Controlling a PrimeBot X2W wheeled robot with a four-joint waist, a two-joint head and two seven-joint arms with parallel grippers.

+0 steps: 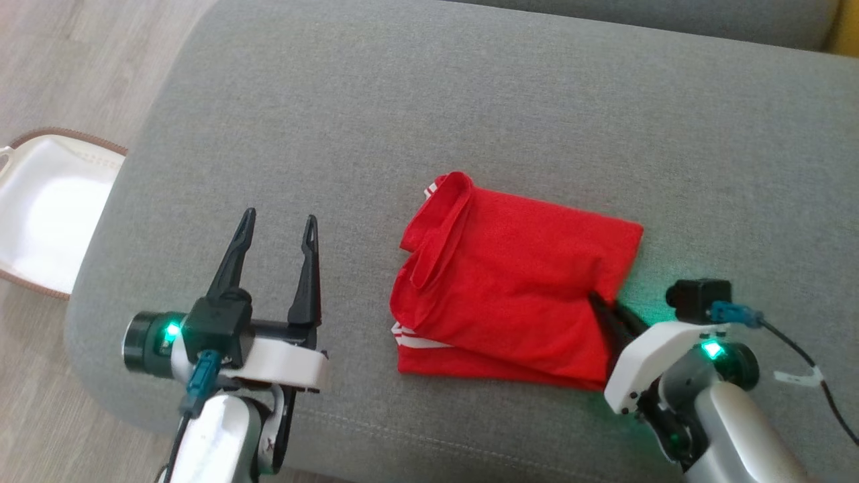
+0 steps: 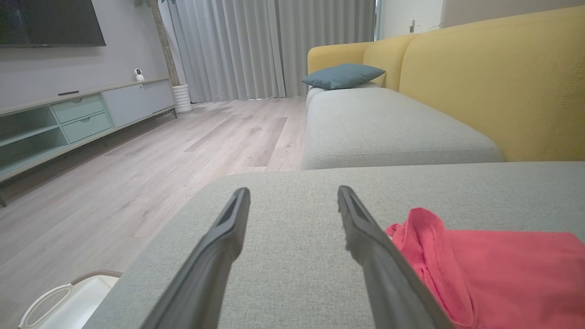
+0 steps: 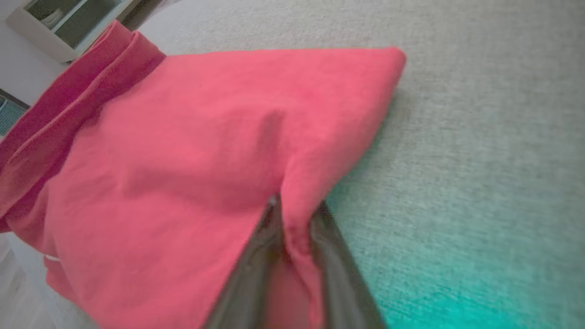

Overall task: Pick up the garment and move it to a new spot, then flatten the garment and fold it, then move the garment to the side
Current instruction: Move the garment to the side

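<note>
**Stock record: folded garment, gripped at its right edge**

1. Garment (image 1: 510,288): red, with white striping at the left-hand hems. You find it folded into a thick, roughly rectangular stack, lying flat near the middle of the grey sofa cushion (image 1: 470,100). A rolled band of cloth runs along its left side.

2. Right gripper (image 1: 607,310): its fingers are drawn close together and pinch a ridge of red cloth at the stack's right edge. The right wrist view shows the fabric pulled up between them. Judge this as the hold for the last step, moving the folded garment aside. An edge grip suits dragging or lifting, but a pinch that misses the lower layers may let the fold spill open.

3. Left gripper (image 1: 280,216): its fingers are spread wide with nothing between them. It hovers over bare cushion, well apart from the garment's left side. You may read it as parked clear or waiting to help.

4. White basket (image 1: 47,208): it sits on the wooden floor beside the cushion's left end and plays no part here.
</note>
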